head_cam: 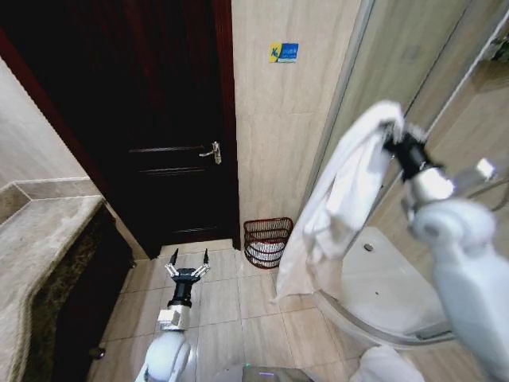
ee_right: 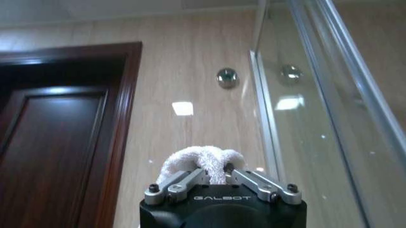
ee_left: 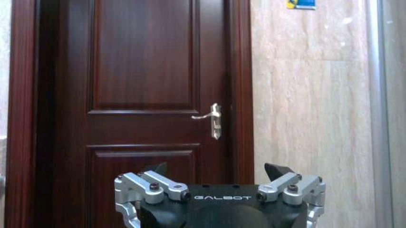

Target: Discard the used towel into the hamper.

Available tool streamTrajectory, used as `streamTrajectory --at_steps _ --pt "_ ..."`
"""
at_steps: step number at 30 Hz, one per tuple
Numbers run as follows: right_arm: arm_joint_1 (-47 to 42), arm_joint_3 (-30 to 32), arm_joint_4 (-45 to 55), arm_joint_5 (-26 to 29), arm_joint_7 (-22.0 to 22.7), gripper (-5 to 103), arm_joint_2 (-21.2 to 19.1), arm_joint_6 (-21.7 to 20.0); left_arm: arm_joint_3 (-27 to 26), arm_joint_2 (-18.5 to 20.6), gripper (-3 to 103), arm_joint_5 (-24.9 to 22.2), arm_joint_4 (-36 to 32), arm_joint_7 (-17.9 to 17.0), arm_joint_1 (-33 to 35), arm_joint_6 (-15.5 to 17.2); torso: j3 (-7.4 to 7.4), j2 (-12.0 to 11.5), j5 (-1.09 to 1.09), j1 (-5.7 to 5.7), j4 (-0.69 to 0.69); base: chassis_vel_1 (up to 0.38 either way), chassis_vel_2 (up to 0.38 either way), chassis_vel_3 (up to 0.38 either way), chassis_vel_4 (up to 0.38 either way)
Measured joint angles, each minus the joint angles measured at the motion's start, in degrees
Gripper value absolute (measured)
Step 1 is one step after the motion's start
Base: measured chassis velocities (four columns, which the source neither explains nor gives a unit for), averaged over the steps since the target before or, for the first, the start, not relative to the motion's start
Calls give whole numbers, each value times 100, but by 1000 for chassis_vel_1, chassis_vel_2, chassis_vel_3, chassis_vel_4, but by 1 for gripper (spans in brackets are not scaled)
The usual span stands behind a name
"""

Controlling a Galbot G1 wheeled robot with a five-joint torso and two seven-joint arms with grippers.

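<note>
A white towel (head_cam: 338, 199) hangs in long folds from my right gripper (head_cam: 390, 131), raised high at the right of the head view beside the shower glass. That gripper is shut on the towel's top, which bulges between the fingers (ee_right: 216, 166) in the right wrist view. The hamper (head_cam: 267, 241), a dark red-brown ribbed basket, stands on the floor against the tiled wall, below and left of the hanging towel. My left gripper (head_cam: 188, 267) is low over the floor tiles, open and holding nothing, pointing at the door (ee_left: 146, 95).
A dark wooden door (head_cam: 159, 119) with a lever handle (head_cam: 211, 151) is shut ahead. A stone counter (head_cam: 40, 239) runs along the left. The curved shower tray (head_cam: 382, 294) and glass panel (head_cam: 398, 64) fill the right. Tiled floor lies open between them.
</note>
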Motion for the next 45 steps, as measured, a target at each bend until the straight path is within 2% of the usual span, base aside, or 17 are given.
streamTrajectory --at_steps 2,5,7,10,12,15,18,20,21,23,25,27,32,36,38,41,45 --pt "331 -112 -145 155 13 5 -73 -74 3 -28 100 -9 10 3 -49 24 1 0 4 0 -2 0 0 0 0" --pt "1496 -573 -637 504 40 5 -277 -198 -23 -86 100 19 19 17 -64 34 0 0 1 1 -4 0 0 0 0" --pt "1670 -655 -701 545 49 5 -290 -217 -29 -92 100 19 16 17 -44 34 0 0 1 0 -5 0 0 0 0" --pt "2780 -1356 -1267 694 162 5 -224 -320 -119 -138 100 45 -22 14 113 -4 0 0 4 -2 -4 0 0 0 0" --pt "2912 -1436 -1330 696 179 5 -200 -329 -131 -140 100 51 -31 15 132 -8 0 0 5 -2 -2 0 0 0 0" --pt "4081 -2180 -1945 696 346 5 155 -375 -281 -115 100 54 -119 13 259 -25 -1 0 -2 -1 -2 0 0 0 0" --pt "4547 -2476 -2273 659 358 5 351 -375 -346 -96 100 39 -158 12 286 -27 0 0 -1 -1 -2 0 0 0 0" --pt "5247 -2939 -2964 534 338 5 686 -307 -437 -66 100 -8 -219 10 323 -26 0 0 1 -1 -2 0 0 0 0" --pt "5612 -3162 -3363 461 282 5 861 -263 -477 -48 100 -41 -247 10 339 -23 0 0 1 -1 0 0 0 0 0" --pt "5728 -3235 -3487 435 260 5 912 -246 -489 -43 100 -50 -255 10 344 -22 1 0 0 0 0 0 0 0 0" --pt "6389 -3647 -4334 254 57 5 1262 -81 -567 -13 100 -94 -301 10 369 -16 -1 0 -6 -1 -1 0 0 0 0" --pt "6800 -3894 -5075 92 -106 5 1589 78 -628 8 100 -132 -346 10 408 -11 -1 1 0 -1 -2 0 0 0 0" --pt "7008 -3971 -5660 -11 -151 5 1918 156 -671 19 100 -156 -379 9 433 -8 0 1 2 -1 -2 0 0 0 0" --pt "7224 -3879 -6699 -530 -281 5 2500 410 -686 21 100 -182 -399 10 434 -10 1 0 4 0 -2 0 0 0 0" --pt "7259 -3855 -6811 -586 -300 5 2564 435 -683 18 100 -182 -400 11 433 -16 1 0 4 0 -3 0 0 0 0" --pt "7566 -3616 -7538 -968 -418 5 3035 577 -666 -17 100 -200 -400 16 425 -61 0 0 -1 0 -3 0 0 0 0" --pt "7655 -3500 -7763 -1193 -441 5 3250 640 -670 -24 100 -222 -399 16 428 -110 -1 0 -1 -2 0 0 0 0 0"
